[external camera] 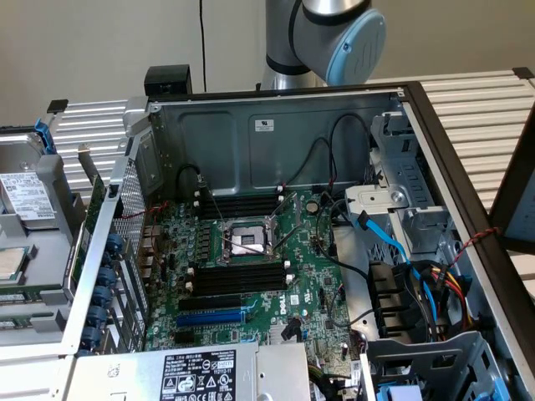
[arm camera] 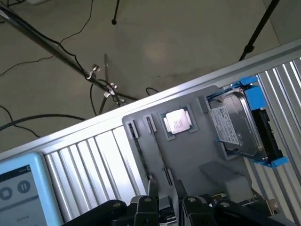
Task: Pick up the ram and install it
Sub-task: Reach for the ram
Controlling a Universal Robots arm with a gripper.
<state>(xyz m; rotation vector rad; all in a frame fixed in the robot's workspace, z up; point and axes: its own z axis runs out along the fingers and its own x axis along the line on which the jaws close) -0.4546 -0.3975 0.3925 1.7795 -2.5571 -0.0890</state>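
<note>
We judge the work to be at the pick-up step, with nothing yet installed. In the wrist view the gripper (arm camera: 167, 194) hangs over the grey tray (arm camera: 197, 155), which lies on the slatted table (arm camera: 94, 160) close to the table's edge. Its fingers (arm camera: 153, 190) stand apart with nothing between them: released and empty.

We cannot pick out the ram for certain, as no green stick shows plainly. The likeliest candidate is a thin dark strip (arm camera: 143, 157) in one of the tray's grooves, running from the tray's table-edge side toward the gripper. Just beside the grooves a processor chip (arm camera: 176, 121) sits in its own recess. Beyond it, at the tray's end, lies a hard drive (arm camera: 235, 125) in a blue caddy (arm camera: 248, 89).

In the exterior view the computer case (external camera: 276, 142) lies open with the motherboard (external camera: 309, 242) flat inside. The long black slots (external camera: 234, 280) beside the processor socket (external camera: 247, 242) look empty to us. The arm (external camera: 326, 33) rises behind the case's far wall.

As we read it, the pick calls for the fingers to line up along the groove. They must come down square so that they close across the stick's thin faces near its middle. A skewed grip would make seating it in so narrow a slot hard.
</note>
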